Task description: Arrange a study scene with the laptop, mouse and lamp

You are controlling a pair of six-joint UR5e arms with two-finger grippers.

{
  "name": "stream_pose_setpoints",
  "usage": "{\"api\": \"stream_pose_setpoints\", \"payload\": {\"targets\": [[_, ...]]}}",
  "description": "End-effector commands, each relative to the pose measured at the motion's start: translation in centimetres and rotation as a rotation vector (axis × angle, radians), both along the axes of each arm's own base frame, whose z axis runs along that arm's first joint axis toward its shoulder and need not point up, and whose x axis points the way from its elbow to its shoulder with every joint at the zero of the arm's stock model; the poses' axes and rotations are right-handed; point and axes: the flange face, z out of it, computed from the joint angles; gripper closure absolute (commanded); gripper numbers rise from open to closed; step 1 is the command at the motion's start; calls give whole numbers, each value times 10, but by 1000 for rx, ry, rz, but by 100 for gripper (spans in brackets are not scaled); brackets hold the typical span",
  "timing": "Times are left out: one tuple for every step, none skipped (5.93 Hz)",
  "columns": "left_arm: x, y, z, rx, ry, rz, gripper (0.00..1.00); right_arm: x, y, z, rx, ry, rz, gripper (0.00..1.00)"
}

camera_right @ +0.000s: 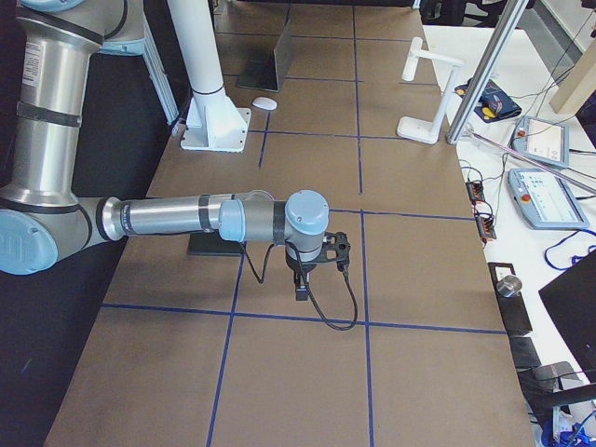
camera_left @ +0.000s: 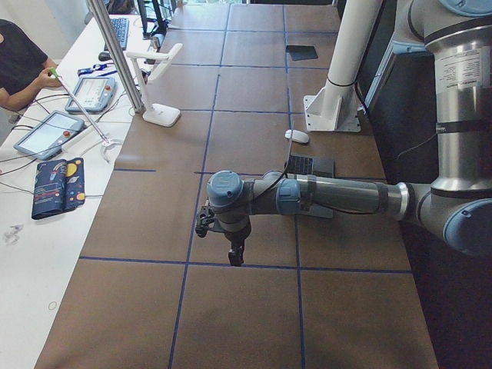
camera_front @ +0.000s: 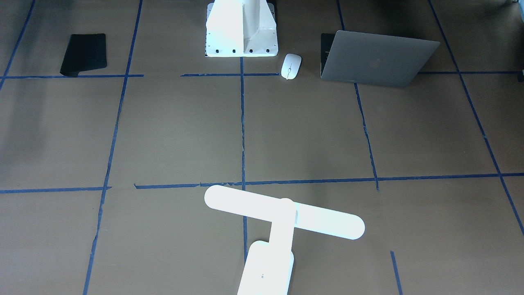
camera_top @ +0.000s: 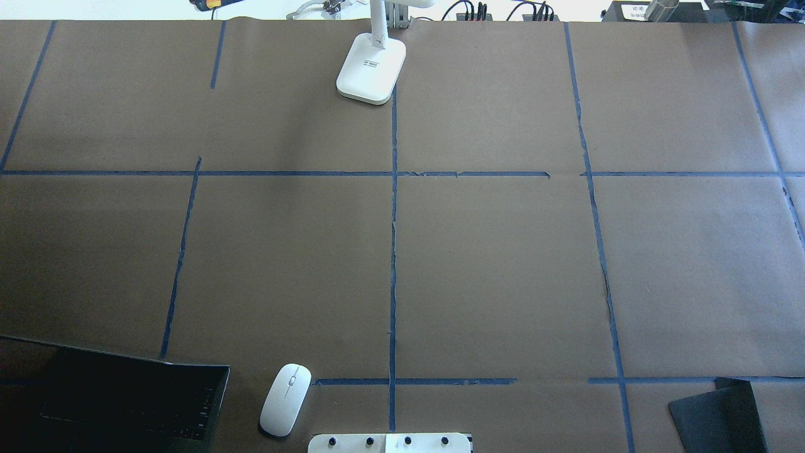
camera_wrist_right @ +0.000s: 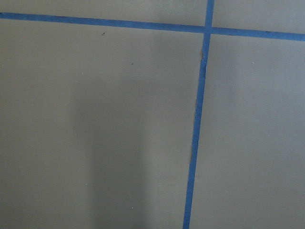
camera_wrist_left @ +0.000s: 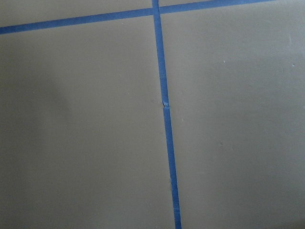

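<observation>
Both claws hang pointing down over the worktop [camera_front: 172,131], and they show only from the table ends, so I cannot tell whether the left claw [camera_left: 235,256] or the right claw [camera_right: 302,287] is open or closed. Beyond the left claw the open laptop [camera_front: 378,57] stands partly hidden behind the left arm [camera_left: 338,196]. The mouse [camera_front: 291,65] lies just past it, near the pedestal [camera_front: 241,30]. The lamp [camera_front: 282,213] stands well away from both claws, its base cut off in the front view.

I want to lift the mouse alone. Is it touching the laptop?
Apart. The overhead view shows a strip of bare table between the mouse and the laptop.
</observation>
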Motion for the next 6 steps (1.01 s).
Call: {"api": "stream_pose_setpoints", "payload": {"targets": [[1, 3, -1, 52, 13, 2, 0, 0, 7, -2, 2, -15, -4, 0], [4, 1, -10, 107, 39, 2, 0, 0, 8, 5, -14, -9, 0, 0], [8, 1, -21, 129, 103, 3, 0, -2, 6, 4, -11, -10, -6, 0], [14, 12, -43, 117, 120, -27, 0, -1, 5, -7, 29, -13, -7, 0], [35, 26, -80, 53, 126, -85, 0, -1, 5, -4, 24, -13, -6, 0], [36, 44, -109, -38, 141, -192, 0, -1, 6, -3, 23, -15, -7, 0]]}}
